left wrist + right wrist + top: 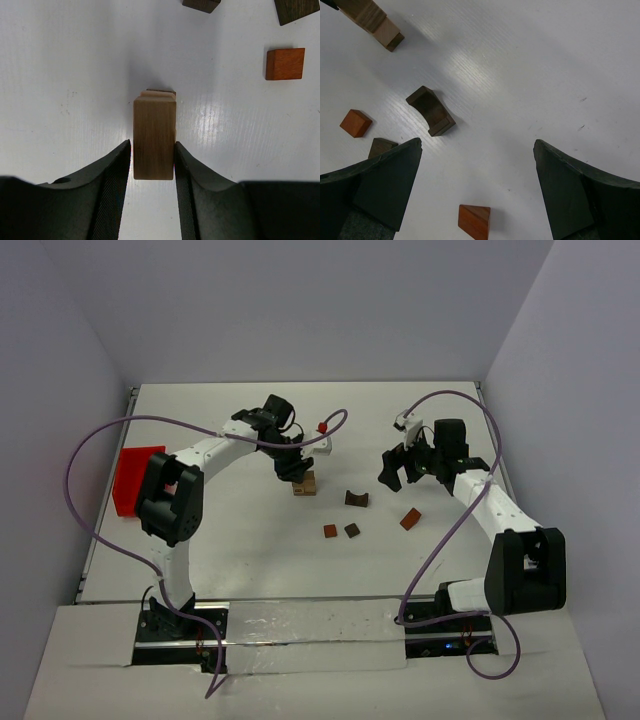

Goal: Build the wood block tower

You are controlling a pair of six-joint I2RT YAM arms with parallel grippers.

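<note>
Seemingly left gripper (152, 146) pinches the tan block (154, 132) atop the tower (303, 484); right gripper (477, 146) gapes wide; next, release gently.

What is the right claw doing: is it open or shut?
Open. The right claw has its two fingers spread far apart, with bare table between their tips; it grips no block.

Left gripper (293, 470), at centre frame, pointed straight down, pinching a block (154, 135). Right gripper (400, 468), right of centre, gaped wide.
</note>
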